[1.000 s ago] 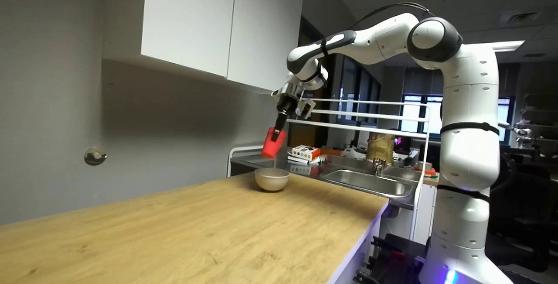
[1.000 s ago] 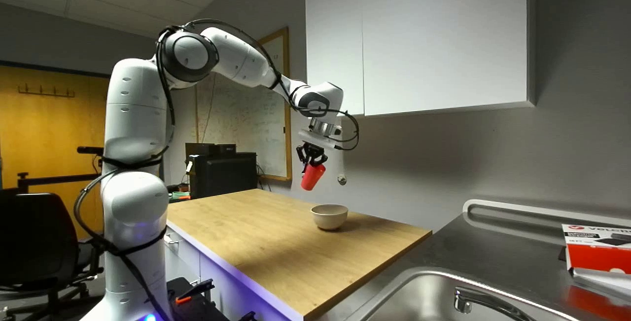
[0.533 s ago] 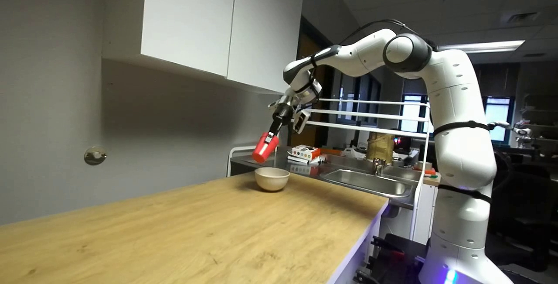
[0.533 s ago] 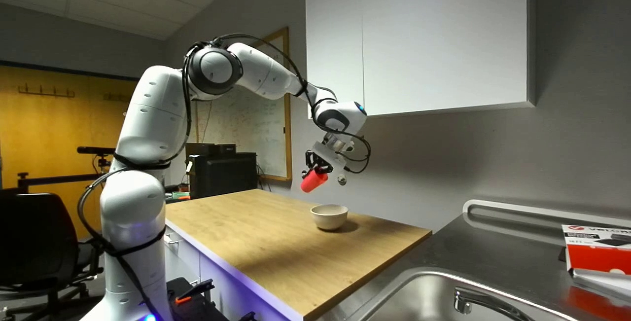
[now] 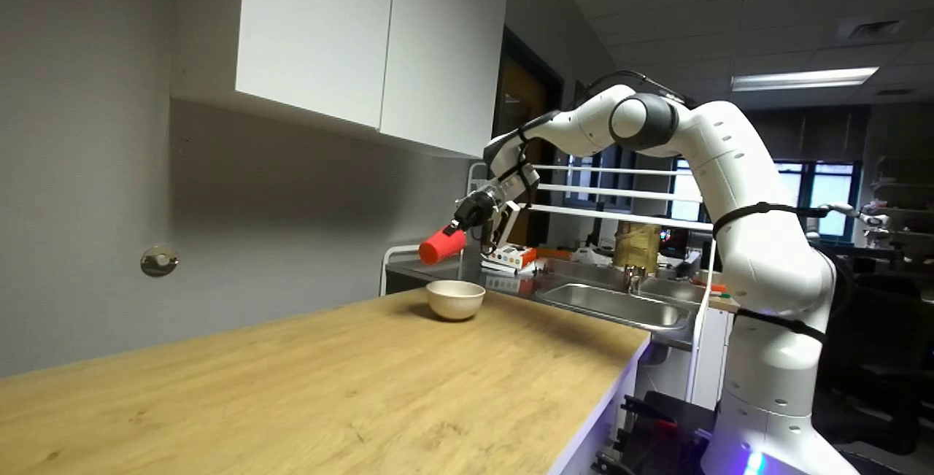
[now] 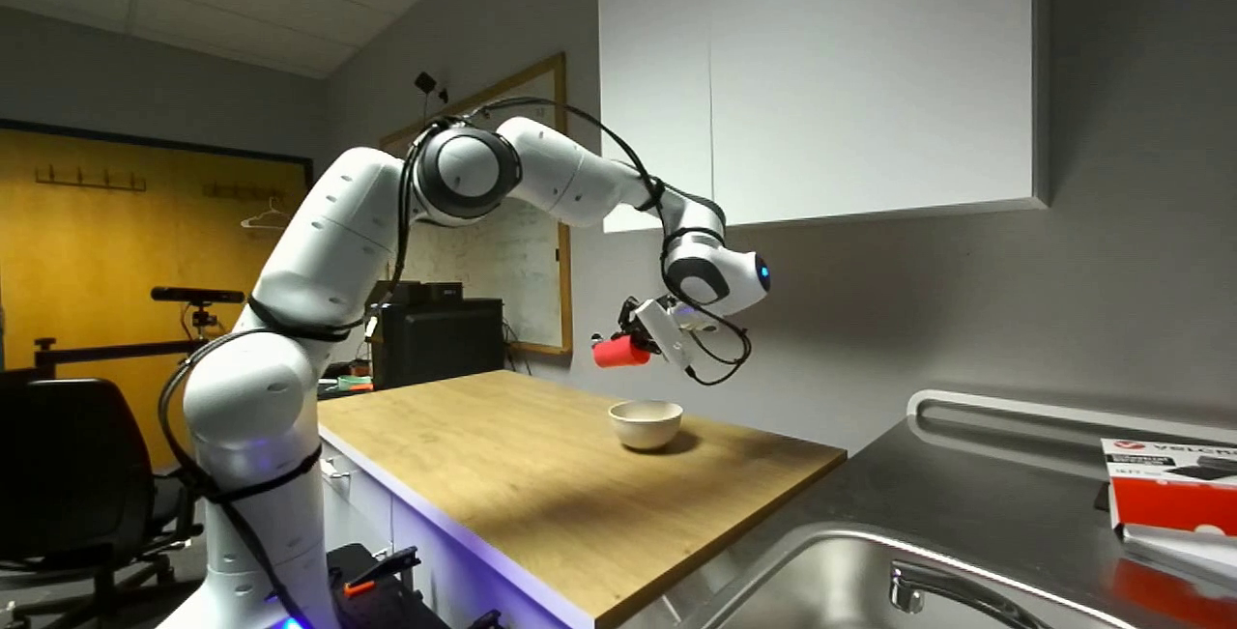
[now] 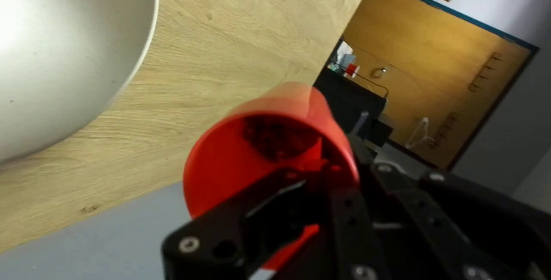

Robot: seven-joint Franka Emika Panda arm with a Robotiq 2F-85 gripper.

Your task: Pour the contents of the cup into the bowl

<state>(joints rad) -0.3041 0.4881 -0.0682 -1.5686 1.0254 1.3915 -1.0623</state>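
The red cup (image 5: 441,246) hangs in the air above the bowl and is tilted to nearly lying on its side. It shows so in both exterior views (image 6: 620,352). The cream bowl (image 5: 454,301) stands upright on the wooden counter below it, also in an exterior view (image 6: 646,426). My gripper (image 5: 454,228) is shut on the cup's wall near the rim. In the wrist view my gripper (image 7: 338,172) has one finger inside the cup (image 7: 228,159) and one outside. Dark contents lie deep in the cup. The bowl (image 7: 64,56) shows partly, with only tiny specks in it.
The wooden counter (image 5: 350,373) bears the bowl. A metal sink (image 5: 620,307) and a white rail (image 5: 620,189) are beyond its end. White wall cabinets (image 6: 821,78) hang above. A red and white box (image 6: 1174,489) lies beside the sink.
The arm has leaned forward and its wrist has come lower. The cup has turned from steeply upright-leaning to nearly horizontal. The bowl has not moved.
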